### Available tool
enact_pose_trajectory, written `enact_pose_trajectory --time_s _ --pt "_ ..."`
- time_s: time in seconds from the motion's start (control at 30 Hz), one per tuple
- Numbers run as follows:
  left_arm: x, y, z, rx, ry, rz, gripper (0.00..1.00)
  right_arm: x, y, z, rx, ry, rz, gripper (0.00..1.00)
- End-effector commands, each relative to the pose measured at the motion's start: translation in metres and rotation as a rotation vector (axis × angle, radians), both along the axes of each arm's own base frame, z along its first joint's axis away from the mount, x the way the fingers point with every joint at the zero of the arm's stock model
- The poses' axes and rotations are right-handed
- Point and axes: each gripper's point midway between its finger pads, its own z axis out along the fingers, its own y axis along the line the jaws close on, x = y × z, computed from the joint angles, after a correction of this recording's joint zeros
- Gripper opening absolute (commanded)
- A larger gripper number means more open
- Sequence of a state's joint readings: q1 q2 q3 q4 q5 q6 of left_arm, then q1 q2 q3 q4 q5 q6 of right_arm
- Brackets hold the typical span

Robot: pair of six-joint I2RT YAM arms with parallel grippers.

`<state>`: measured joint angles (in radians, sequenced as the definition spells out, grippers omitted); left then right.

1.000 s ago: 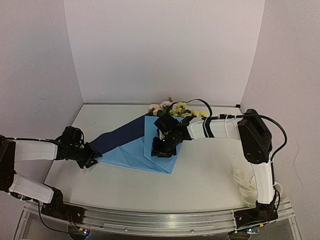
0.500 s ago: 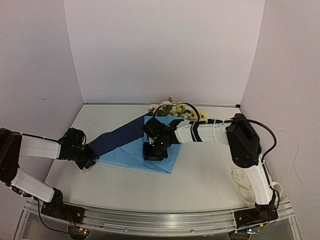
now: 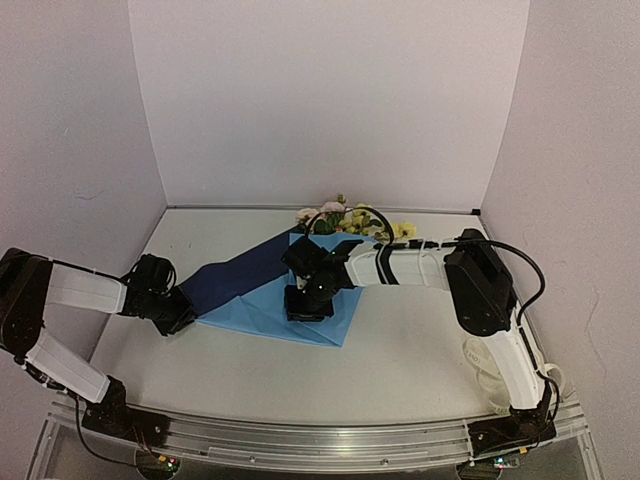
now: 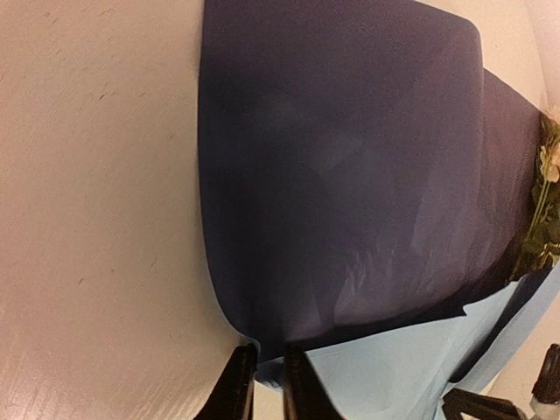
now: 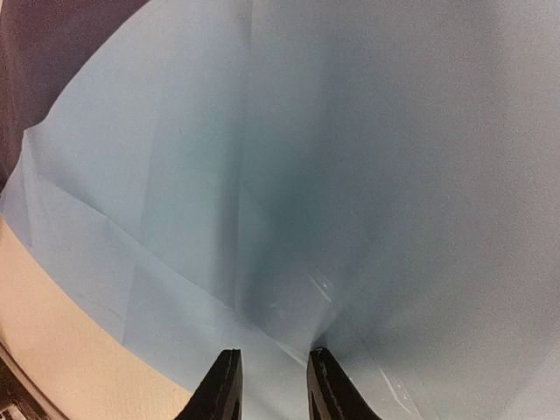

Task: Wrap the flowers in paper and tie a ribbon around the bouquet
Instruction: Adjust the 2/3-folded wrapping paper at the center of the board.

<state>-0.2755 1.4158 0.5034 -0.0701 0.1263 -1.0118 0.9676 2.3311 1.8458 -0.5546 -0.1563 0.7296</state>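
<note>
You look to be folding the paper (image 3: 270, 305) over the flowers (image 3: 340, 215) at its far edge. Left jaws pinch its left corner. Right jaws, narrow, press its middle. Next, you likely carry that corner across.

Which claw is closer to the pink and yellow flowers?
Right. The right claw is on the bright blue paper sheet near the flowers; the left claw pinches its left corner.

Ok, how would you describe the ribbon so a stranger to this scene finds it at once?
Go to the table's near right corner, by the base of the right arm. Beside that arm's white lower link lies the ribbon, a loose pile of cream-white loops. It is the only narrow pale strip, well apart from the blue paper mid-table.
</note>
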Motion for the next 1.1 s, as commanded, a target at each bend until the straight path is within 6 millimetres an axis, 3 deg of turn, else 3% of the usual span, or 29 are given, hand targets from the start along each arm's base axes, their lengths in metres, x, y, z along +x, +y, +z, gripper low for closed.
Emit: enact_pose_trajectory --time_s 0.0,0.53,1.07 --pt "0.015 -0.003 0.019 0.025 -0.073 -0.012 0.02 0.005 0.003 -0.003 -0.015 -0.018 -0.003 0.28" --pt "0.032 -0.038 0.124 0.011 -0.446 -0.174 0.0 0.003 -0.002 -0.029 -0.061 0.013 -0.016 0.26" --pt "0.045 -0.112 0.223 -0.142 -0.704 -0.444 0.0 -0.006 -0.007 -0.045 -0.075 0.051 -0.012 0.26"
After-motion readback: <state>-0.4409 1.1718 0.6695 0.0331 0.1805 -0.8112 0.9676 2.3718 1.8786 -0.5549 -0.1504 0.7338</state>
